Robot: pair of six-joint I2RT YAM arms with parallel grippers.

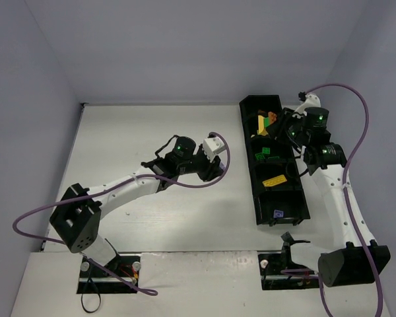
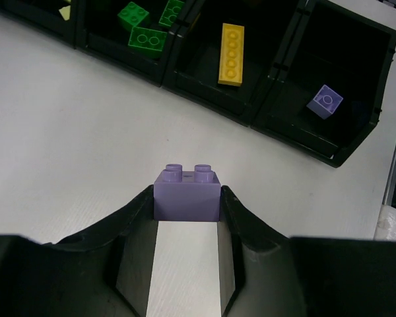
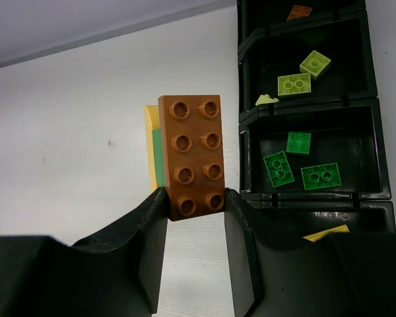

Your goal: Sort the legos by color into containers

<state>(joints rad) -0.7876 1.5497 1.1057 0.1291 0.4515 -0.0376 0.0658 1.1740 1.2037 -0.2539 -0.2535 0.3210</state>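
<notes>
My left gripper point(image 2: 187, 193) is shut on a lilac two-stud lego point(image 2: 187, 197) above the white table, short of the black containers tray point(image 2: 204, 96). In that tray lie green legos point(image 2: 142, 38), a long yellow lego point(image 2: 231, 45) and a small lilac lego point(image 2: 325, 101). My right gripper point(image 3: 195, 198) is shut on an orange-brown eight-stud lego point(image 3: 193, 155) with green and yellow layers point(image 3: 152, 145) stuck behind it. In the top view that stack point(image 1: 267, 122) hangs over the tray's far half point(image 1: 253, 188). Lime legos point(image 3: 294, 84) and green legos point(image 3: 278, 168) lie in compartments beside it.
The tray runs along the table's right side, five compartments in a row, with an orange piece point(image 3: 298, 12) in the far one. The left arm point(image 1: 138, 181) reaches across the table's middle. Purple cables point(image 1: 356, 112) loop off both arms. Walls close in the table on the far side and left.
</notes>
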